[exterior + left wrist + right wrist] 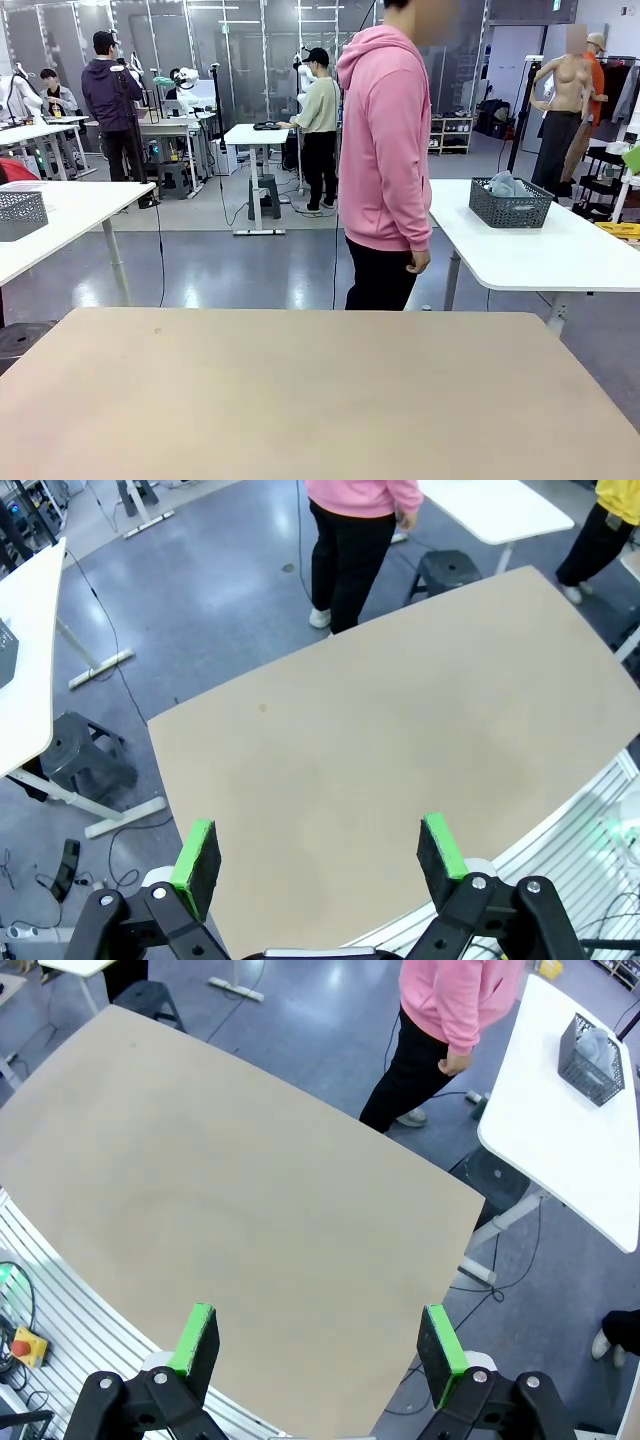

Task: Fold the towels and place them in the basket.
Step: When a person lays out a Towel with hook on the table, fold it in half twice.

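Front view: beige tabletop [300,400] ran across the near half of the picture. A person in a pink hoodie [385,140] stood at its far edge, turned toward the right, one hand [418,262] hanging by the hip. Behind and to the right stood a white tabletop [560,255]. The basket [510,208], dark grey mesh, sat upright on it, well apart from the beige tabletop. A pale grey-blue towel [506,184] lay bunched inside and poked above the rim. A second grey mesh basket [20,214] sat on another white tabletop [80,215] at far left.

Left wrist view: left claw [316,825] was released, jaws spread wide, nothing between them. Its green pads [197,852] hung over the near edge of the beige tabletop [400,720], not touching it. The pink-hoodie person [355,510] stood beyond the far edge, with a dark stool [445,570] beside them.

Right wrist view: right claw [316,1310] was also released, jaws wide apart and holding nothing, above the beige tabletop [230,1180]. The person [455,1005] stood at the far edge. The basket [592,1060] sat on the white tabletop [555,1130] at upper right, with the towel [594,1044] inside. A red button [22,1344] showed at lower left.
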You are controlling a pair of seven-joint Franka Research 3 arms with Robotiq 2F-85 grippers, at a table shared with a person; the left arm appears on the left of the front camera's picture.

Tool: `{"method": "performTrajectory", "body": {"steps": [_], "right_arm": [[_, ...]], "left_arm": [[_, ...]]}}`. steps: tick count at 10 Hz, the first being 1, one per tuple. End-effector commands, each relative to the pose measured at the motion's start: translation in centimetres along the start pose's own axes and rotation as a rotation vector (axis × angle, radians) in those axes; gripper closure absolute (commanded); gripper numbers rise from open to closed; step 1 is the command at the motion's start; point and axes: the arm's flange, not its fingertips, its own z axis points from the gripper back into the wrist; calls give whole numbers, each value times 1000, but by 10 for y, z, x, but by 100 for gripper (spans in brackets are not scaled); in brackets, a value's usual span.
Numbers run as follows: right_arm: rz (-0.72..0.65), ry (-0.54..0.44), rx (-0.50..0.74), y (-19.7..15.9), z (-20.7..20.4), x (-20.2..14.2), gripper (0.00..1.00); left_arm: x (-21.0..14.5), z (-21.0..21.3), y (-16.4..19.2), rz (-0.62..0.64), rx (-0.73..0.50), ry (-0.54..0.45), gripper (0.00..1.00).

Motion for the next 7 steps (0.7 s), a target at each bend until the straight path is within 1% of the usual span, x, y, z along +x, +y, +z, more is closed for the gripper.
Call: {"method": "performTrajectory", "body": {"steps": [1, 2, 7], "right_arm": [[-8, -43, -3, 0, -5, -3, 0], [0, 0, 0, 0, 0, 0, 0], [0, 0, 0, 0, 0, 0, 0]], "left_arm": [[1, -1, 3, 8, 10, 21, 0], [0, 0, 0, 0, 0, 0, 0], [0, 0, 0, 0, 0, 0, 0]]}}
